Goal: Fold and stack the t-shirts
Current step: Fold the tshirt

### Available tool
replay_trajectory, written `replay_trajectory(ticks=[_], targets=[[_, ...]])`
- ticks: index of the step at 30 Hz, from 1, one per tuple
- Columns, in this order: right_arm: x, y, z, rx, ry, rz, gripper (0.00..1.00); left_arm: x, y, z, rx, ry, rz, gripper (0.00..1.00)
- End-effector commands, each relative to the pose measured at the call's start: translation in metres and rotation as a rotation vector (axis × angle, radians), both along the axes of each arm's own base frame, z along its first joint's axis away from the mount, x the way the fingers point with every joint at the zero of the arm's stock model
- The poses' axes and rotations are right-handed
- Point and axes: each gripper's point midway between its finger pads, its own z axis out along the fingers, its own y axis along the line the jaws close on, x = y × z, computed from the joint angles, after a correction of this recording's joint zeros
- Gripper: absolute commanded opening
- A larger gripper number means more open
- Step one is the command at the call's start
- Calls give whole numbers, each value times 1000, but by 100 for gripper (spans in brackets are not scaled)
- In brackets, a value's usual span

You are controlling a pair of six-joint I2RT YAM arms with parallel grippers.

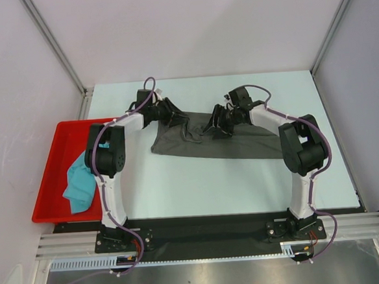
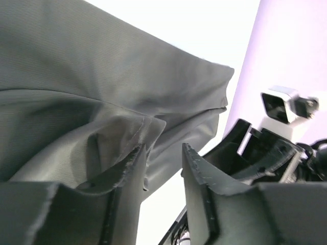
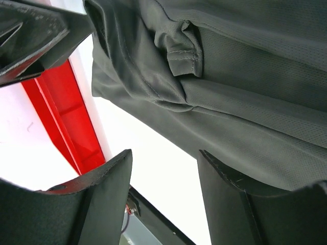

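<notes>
Both jaws apart at grey t-shirt; teal t-shirt in red tray.

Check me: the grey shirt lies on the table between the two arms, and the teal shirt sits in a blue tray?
Not quite: the top external view shows the tray is red, not blue. The grey shirt on the table and the teal shirt in the tray are right.
</notes>
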Motion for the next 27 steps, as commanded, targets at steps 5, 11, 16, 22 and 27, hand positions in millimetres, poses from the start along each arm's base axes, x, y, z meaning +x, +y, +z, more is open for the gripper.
replay_trajectory(ticks=[5, 11, 16, 22, 27], targets=[[1, -1, 12, -57, -55, 52, 59, 15, 6, -1, 37, -22, 51, 46], [6, -10, 5, -277, -106, 126, 59, 19, 9, -5, 79, -25, 49, 58], [13, -8, 11, -485, -181, 188, 59, 17, 13, -7, 115, -24, 39, 64], [20, 11, 8, -588, -216, 234, 63, 12, 16, -12, 140, -16, 26, 66], [20, 23, -2, -650, -239, 294, 65, 11, 15, -14, 135, -8, 32, 66]])
